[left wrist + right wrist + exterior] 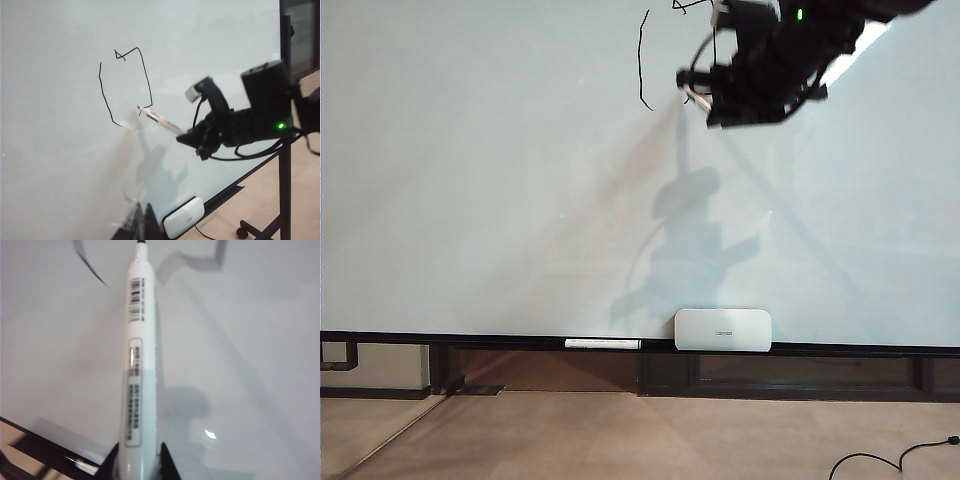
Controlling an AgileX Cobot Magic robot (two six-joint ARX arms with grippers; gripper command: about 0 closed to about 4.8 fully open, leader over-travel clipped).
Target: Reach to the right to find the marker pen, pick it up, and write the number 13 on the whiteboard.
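No view shows marker pen [161, 120] tip touching whiteboard [50, 150].

white rounded box [722, 329] on my board's lower rail, small white strip [603, 343] beside it, black cable [890, 460] on floor

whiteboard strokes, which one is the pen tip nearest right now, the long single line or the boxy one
The boxy stroke: the marker pen, shut in the right gripper, has its tip near that stroke's lower end. The long line stands apart, beside it.
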